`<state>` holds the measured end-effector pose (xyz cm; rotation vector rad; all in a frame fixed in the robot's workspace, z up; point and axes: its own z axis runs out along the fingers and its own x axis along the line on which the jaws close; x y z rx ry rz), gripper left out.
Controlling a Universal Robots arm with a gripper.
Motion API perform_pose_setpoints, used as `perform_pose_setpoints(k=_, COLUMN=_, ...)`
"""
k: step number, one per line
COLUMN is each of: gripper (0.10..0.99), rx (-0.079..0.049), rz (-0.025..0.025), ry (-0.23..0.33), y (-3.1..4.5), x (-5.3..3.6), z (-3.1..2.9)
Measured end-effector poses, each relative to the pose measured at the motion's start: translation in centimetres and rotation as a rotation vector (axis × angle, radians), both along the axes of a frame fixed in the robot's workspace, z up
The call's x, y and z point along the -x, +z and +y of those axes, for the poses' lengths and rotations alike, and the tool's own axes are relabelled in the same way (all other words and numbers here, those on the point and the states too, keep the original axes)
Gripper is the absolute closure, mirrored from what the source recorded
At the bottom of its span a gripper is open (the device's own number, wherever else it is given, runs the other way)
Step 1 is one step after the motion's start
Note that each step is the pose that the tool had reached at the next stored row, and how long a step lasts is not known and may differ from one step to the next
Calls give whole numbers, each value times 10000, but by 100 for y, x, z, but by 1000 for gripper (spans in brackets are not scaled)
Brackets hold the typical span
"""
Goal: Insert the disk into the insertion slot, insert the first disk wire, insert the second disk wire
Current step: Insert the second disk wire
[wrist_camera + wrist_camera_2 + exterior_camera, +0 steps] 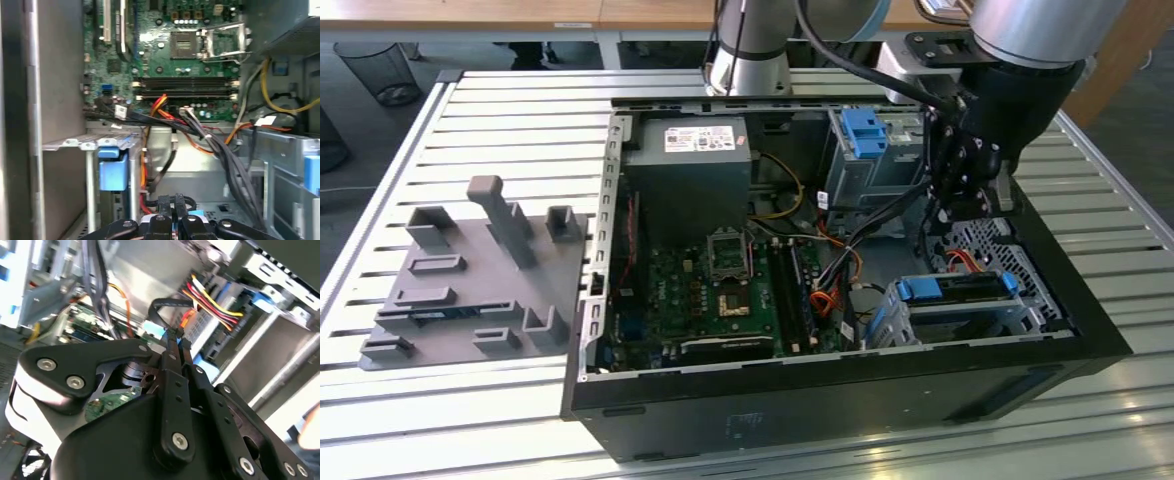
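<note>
Exterior view first: the gripper (970, 205) hangs inside the open computer case (827, 410), just behind the disk (958, 288). The disk lies in front of the fingertips, seated in the slot (894, 322) with its blue frame facing up, so that part of the job looks done.

In the second wrist view the fingers (170, 370) are clenched on a small black plug (154, 329). A black wire (162, 302) loops away just beyond the tips. Pinching at the plug and not along the limp wire probably keeps the plug stiff and pointed, so it can be aimed at its socket.

A bundle of red and yellow wires (215, 302) runs just past the fingertips toward the disk's end. I cannot tell whether that bundle is plugged in.

In the first wrist view the motherboard (190, 50) lies well ahead of the fingers. They work in the narrow gap between the metal cages, which explains the steep, tucked-in approach of the arm.
</note>
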<state>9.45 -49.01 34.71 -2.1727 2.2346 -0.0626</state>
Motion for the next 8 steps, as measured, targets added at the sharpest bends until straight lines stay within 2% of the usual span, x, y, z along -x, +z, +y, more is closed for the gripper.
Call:
perform_pose_setpoints(k=1, gripper=937, rx=-113, rz=0, ry=-1, y=0, x=0, z=-4)
perform_pose_setpoints(k=2, gripper=937, rx=-129, rz=0, ry=-1, y=0, x=0, z=-7)
perform_pose_setpoints(k=8, gripper=937, rx=-130, rz=0, ry=1, y=-1, x=0, z=-52)
